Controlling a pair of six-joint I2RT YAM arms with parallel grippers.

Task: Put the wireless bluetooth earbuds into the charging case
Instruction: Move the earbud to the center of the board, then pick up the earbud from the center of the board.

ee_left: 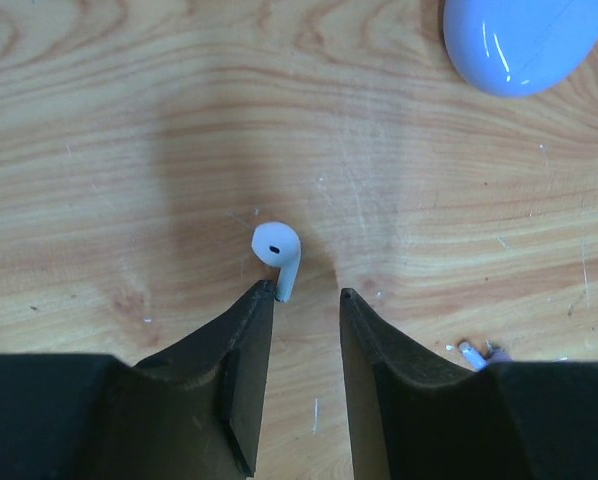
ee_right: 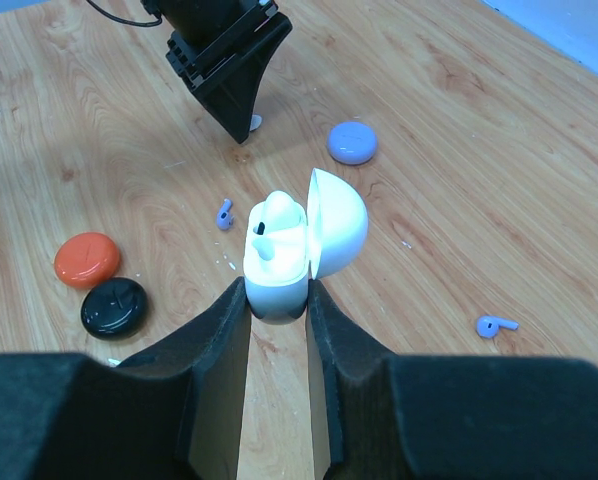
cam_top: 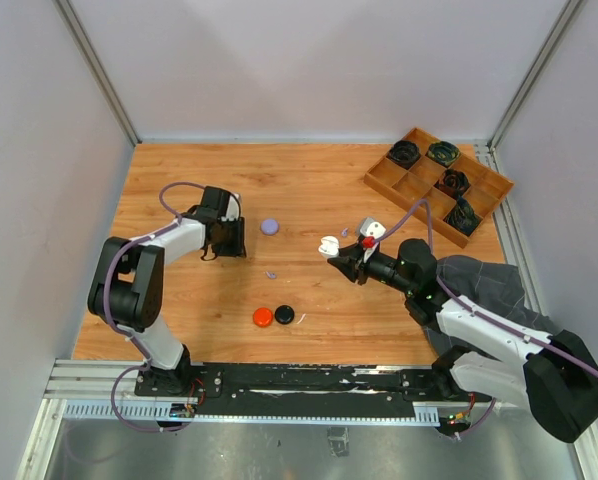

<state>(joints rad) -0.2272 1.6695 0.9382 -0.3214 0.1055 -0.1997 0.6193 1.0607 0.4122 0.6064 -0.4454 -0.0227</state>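
Wood-grain tabletop [cam_top: 309, 190] with pale grey walls around it carries the scene. On it the left gripper [ee_left: 307, 292] has its jaws a narrow way apart with nothing between them. A white earbud [ee_left: 277, 250] lies just ahead of its tips, its stem touching the tip of one finger. Farther ahead and off to the right sits a lavender puck [ee_left: 524, 40]. The right gripper [ee_right: 279, 295] is clamped on the base of a white charging case [ee_right: 279, 270], held upright with its lid [ee_right: 341, 225] swung open to the right and a second white earbud [ee_right: 276, 212] seated inside. Just ahead-left of that gripper lies a pale purple earbud [ee_right: 224, 213], and another purple earbud [ee_right: 494, 325] lies out to its right. A red-orange puck [ee_right: 87, 260] and a black puck [ee_right: 114, 306] rest close together at its left.
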